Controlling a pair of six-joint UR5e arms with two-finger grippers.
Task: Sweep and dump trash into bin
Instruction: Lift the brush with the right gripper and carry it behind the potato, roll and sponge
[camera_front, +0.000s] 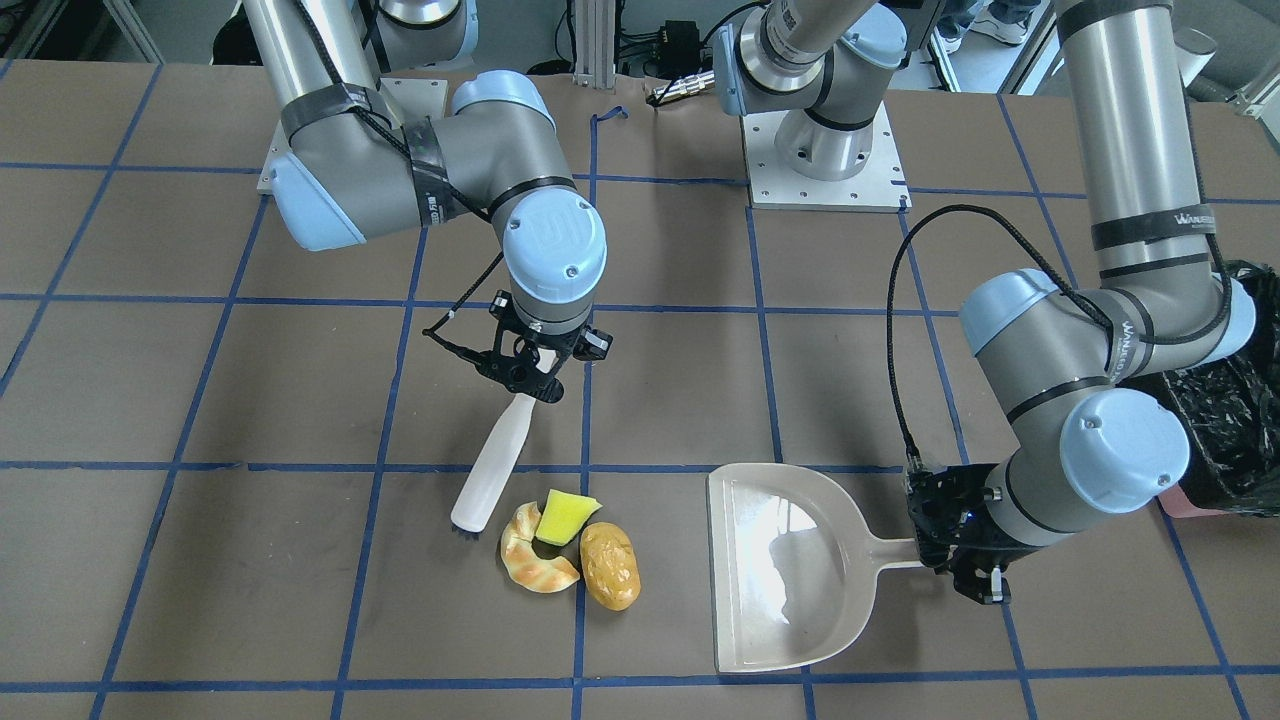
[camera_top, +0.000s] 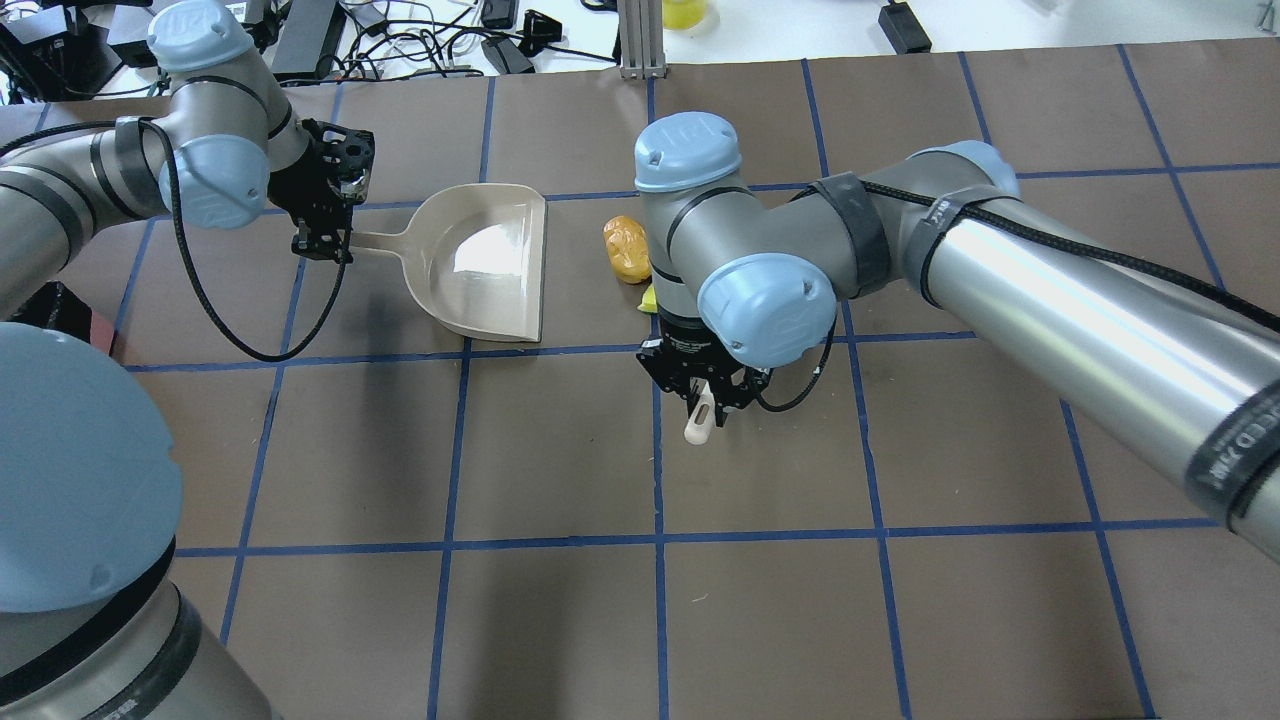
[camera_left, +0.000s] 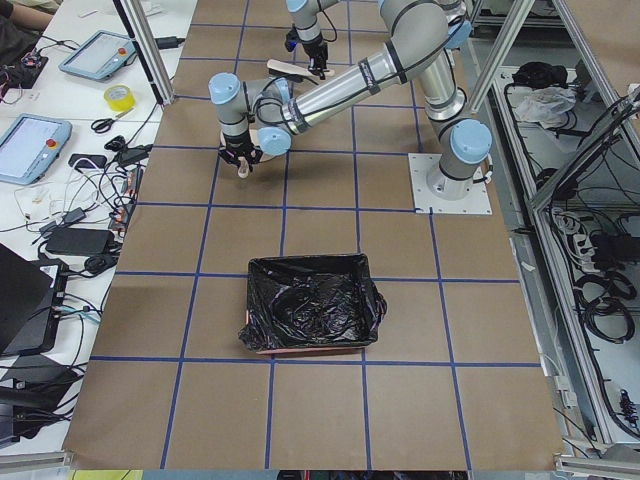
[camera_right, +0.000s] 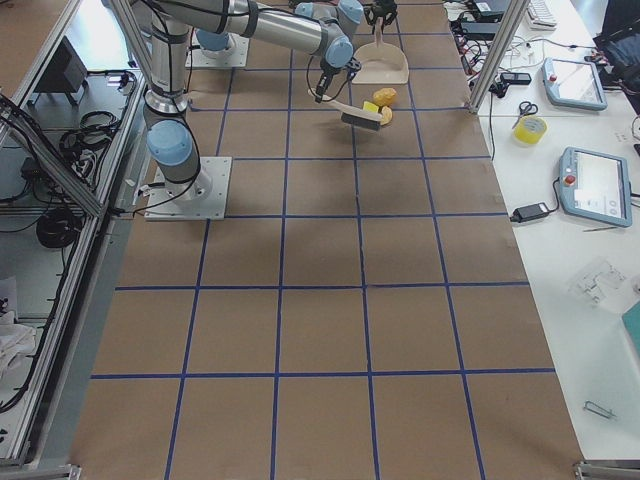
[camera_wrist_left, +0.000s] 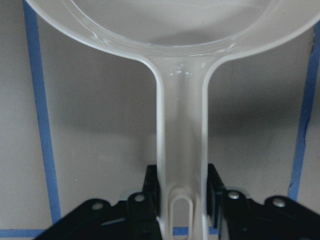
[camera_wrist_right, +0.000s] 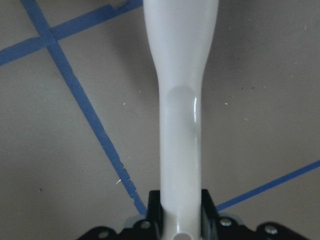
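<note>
The trash lies together on the table: a tan croissant (camera_front: 535, 565), a yellow-green wedge (camera_front: 565, 517) and a golden-brown potato lump (camera_front: 610, 565). My right gripper (camera_front: 530, 385) is shut on the handle of a white brush (camera_front: 490, 465), whose bristles rest on the table just beside the croissant. My left gripper (camera_front: 945, 555) is shut on the handle of the beige dustpan (camera_front: 790, 570), which lies flat with its mouth facing the trash, about a hand's width from the potato. The black-lined bin (camera_left: 312, 305) stands apart, behind my left arm. In the overhead view my right arm hides the croissant.
The brown table is marked with blue tape lines (camera_front: 580, 470). Both arm bases (camera_front: 825, 150) stand on white plates at the robot side. Tablets, tape and cables lie on a white side bench (camera_right: 590, 180) beyond the table's far edge.
</note>
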